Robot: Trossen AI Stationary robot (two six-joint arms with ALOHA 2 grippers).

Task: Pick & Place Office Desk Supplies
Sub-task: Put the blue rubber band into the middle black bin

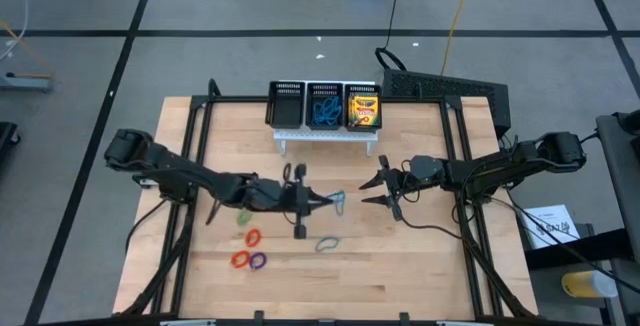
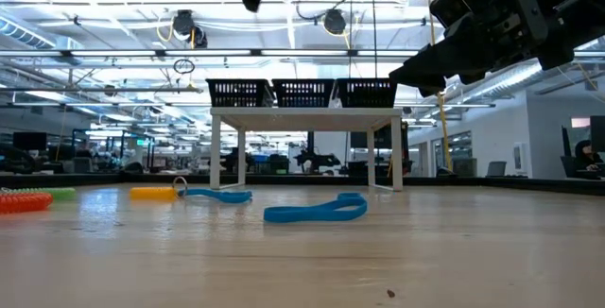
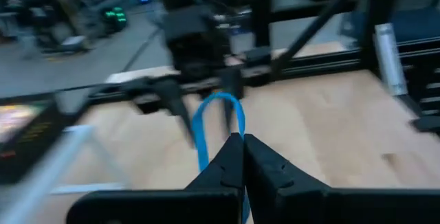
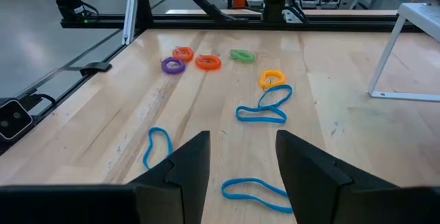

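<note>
My left gripper (image 1: 328, 200) hovers above the middle of the table, shut on a thin blue oval loop (image 1: 338, 199). My right gripper (image 1: 366, 193) faces it from the right, open, with nothing between its fingers (image 4: 242, 148). On the table lie green (image 1: 243, 216), orange (image 1: 252, 236), red (image 1: 240, 259) and purple (image 1: 258, 261) loops and a blue loop (image 1: 328, 243). The right wrist view shows more blue loops (image 4: 265, 107) lying flat. A crayon box (image 1: 363, 109) stands in the organiser's right compartment. My left gripper pinches the blue loop between its two shut fingertips (image 3: 230, 157). Most of the loop (image 3: 237, 122) stands out beyond the tips as a narrow oval. The fingers lie roughly level and point toward the table's right side. The loop is lifted clear of the table.
The black mesh organiser (image 1: 285, 104) sits on a white riser (image 1: 330, 138) at the table's far middle. Its middle compartment holds blue loops (image 1: 324, 113). Black frame rails (image 1: 195, 136) run along both sides of the table. Bare wood lies near the front edge.
</note>
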